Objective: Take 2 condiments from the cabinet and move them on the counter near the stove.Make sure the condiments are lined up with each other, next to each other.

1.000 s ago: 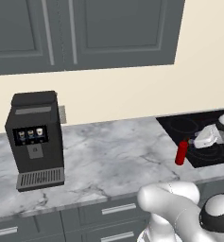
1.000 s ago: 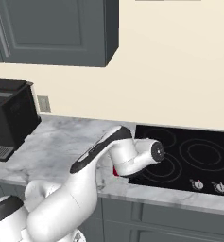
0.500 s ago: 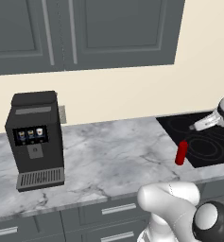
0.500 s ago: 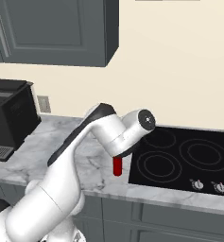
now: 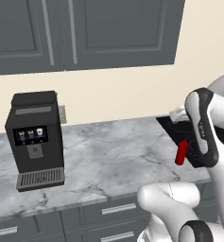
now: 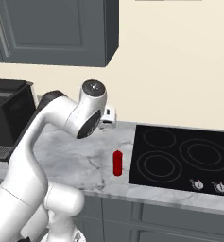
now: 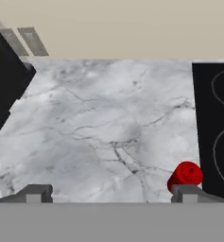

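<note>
Item one — the red squeeze bottle (image 6: 117, 163): you will find it standing upright on the marble counter (image 6: 80, 153), just beside the left edge of the black cooktop (image 6: 184, 158) and toward the counter's front. In the left base view the same bottle (image 5: 181, 152) shows in full just left of the white arm, at the corner where the marble meets the glass. In the hand view it appears from above as a red round top (image 7: 185, 174), low in the picture and touching the line of one fingertip (image 7: 188, 193), with the cooktop's edge (image 7: 212, 123) running just past it.

Item two — the gripper (image 7: 111, 194): its two dark tips stand far apart at the bottom of the hand view, spread wide with nothing between them but bare marble. You can count it as released; the bottle is not held.

Item three — the arm: raised above the counter, elbow high, the wrist near the wall in the right base view.

Item four — the wall cabinet (image 5: 85, 33): dark grey, doors closed in the left base view, silver bar handles (image 5: 72, 33) running vertically.

Item five — the coffee machine (image 5: 35, 132): black, standing on the counter well to the left of the bottle, near the wall.

Item six — the drawers (image 5: 104, 212): dark grey, below the counter front, short horizontal handles.

Item seven — the cooktop knobs (image 6: 196, 184): small, silver, along the front edge of the glass.
</note>
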You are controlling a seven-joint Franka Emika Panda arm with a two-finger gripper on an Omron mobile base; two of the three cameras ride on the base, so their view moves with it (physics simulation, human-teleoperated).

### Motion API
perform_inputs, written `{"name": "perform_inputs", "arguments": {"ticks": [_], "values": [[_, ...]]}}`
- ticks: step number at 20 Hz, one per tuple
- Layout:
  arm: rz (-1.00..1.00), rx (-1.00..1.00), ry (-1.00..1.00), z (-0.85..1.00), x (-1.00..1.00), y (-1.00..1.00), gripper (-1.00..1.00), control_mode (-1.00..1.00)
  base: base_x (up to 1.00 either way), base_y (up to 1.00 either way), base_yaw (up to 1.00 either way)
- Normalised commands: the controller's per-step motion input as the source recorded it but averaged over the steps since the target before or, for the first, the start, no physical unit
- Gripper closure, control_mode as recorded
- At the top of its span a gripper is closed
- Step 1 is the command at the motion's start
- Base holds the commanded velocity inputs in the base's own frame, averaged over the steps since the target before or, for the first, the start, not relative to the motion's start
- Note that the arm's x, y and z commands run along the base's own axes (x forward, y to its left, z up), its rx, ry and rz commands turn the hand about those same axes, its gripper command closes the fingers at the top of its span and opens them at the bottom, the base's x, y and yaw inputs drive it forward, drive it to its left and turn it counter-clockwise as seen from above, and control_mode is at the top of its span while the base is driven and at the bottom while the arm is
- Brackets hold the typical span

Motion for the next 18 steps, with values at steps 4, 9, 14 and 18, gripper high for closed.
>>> {"name": "perform_inputs", "arguments": {"ticks": [4,9,14,18], "values": [[-0.38,-0.03,0.09,0.03,0.0,0.5,-1.0,-1.0,0.0,0.0,0.0],[-0.38,-0.04,0.01,0.0,0.0,0.48,-1.0,-1.0,0.0,0.0,0.0],[-0.17,-0.07,-0.02,0.09,-0.03,0.33,-1.0,-1.0,0.0,0.0,0.0],[0.03,0.0,0.0,0.26,-0.18,0.04,-1.0,-1.0,0.0,0.0,0.0]]}}
